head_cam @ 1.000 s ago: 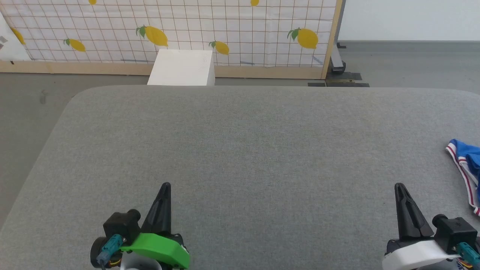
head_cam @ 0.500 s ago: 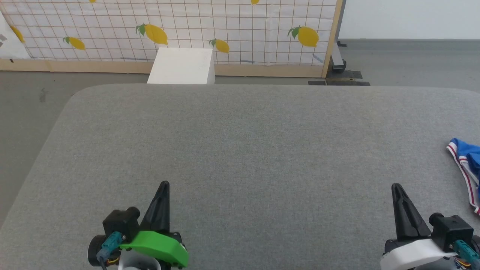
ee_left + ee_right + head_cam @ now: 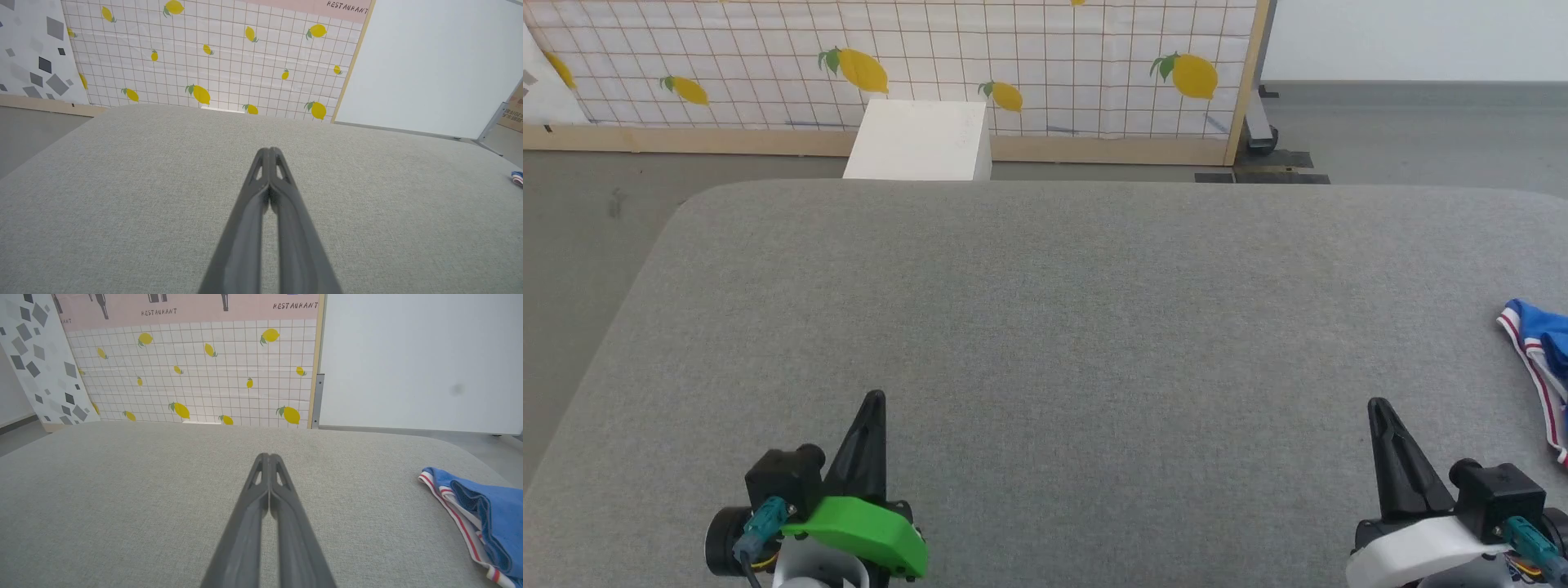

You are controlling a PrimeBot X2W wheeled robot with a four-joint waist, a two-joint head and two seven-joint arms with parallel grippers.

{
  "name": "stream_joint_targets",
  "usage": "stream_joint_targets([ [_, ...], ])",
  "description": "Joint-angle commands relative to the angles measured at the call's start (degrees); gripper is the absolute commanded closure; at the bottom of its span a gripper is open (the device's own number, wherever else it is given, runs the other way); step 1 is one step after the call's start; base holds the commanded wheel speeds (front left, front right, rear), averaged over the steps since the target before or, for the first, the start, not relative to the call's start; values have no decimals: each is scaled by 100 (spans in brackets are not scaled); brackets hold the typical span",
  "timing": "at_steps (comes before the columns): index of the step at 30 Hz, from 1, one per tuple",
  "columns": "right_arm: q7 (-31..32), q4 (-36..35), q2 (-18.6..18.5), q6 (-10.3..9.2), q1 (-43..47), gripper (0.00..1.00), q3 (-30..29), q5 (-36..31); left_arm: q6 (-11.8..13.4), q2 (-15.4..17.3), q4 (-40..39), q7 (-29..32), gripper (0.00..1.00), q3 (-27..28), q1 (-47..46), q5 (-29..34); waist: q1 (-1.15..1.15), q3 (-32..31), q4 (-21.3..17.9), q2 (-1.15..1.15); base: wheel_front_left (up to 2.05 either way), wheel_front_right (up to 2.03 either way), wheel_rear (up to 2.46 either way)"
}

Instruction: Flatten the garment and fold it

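Left gripper [image 3: 872,406], near left, fingers clenched on nothing; right gripper [image 3: 1378,412], near right, likewise closed and empty, both over the grey pad [image 3: 1045,269]. The garment [image 3: 1538,359] lies bunched near the pad's right edge, right of the right gripper and apart from it. Likely risk: a careless tug there could slide it off the rounded edge, whereas wide bare pad to the left offers room for spreading.
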Motion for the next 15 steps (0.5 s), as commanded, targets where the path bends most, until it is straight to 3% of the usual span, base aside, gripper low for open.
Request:
stream_joint_targets([
  [1,42,-44,5,-2,-109,100,24,-50,31,-5,-48,29,100,25,23,82,0,3,1,0,0,0,0],
  [15,200,-116,7,-4,-162,100,88,-94,86,-7,-177,194,100,98,33,263,0,34,6,0,0,0,0],
])
